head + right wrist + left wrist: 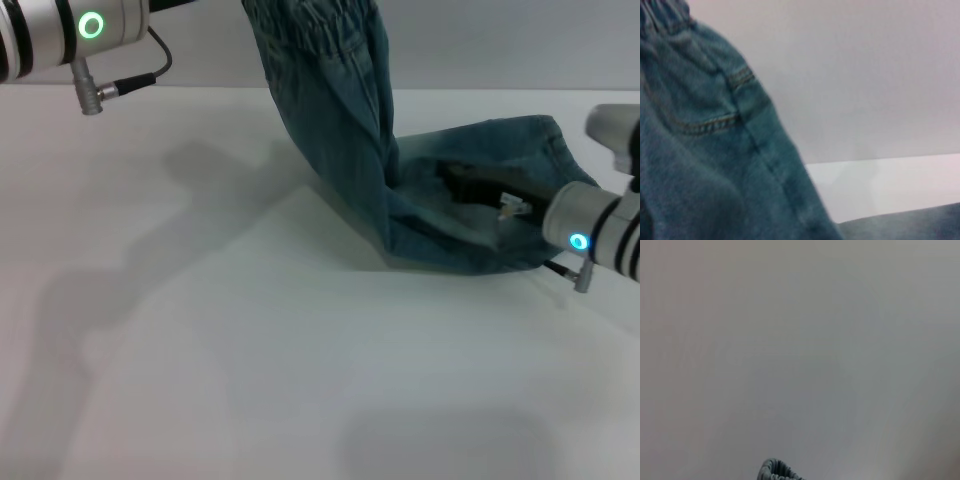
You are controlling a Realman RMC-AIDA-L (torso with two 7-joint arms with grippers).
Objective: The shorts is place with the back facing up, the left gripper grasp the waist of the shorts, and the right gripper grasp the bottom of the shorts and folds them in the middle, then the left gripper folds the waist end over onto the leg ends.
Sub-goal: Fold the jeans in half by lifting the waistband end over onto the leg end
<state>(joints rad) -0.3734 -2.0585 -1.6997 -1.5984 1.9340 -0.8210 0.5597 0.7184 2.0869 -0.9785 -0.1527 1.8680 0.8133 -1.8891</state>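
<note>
The blue denim shorts (340, 140) hang from their elastic waist (310, 25), which is lifted high at the top edge of the head view. My left arm (90, 30) reaches toward the waist from the top left, and its gripper is cut off by that edge. A scrap of the gathered waist (777, 472) shows in the left wrist view. The leg ends lie on the white table (250, 350) at the right. There my right gripper (472, 185) sits in the fabric fold, shut and empty. Denim with pocket stitching (710, 125) shows in the right wrist view.
The white table stretches wide to the left and front of the shorts. The arms' shadows fall across its left part. A pale wall (500, 50) rises behind the table's far edge.
</note>
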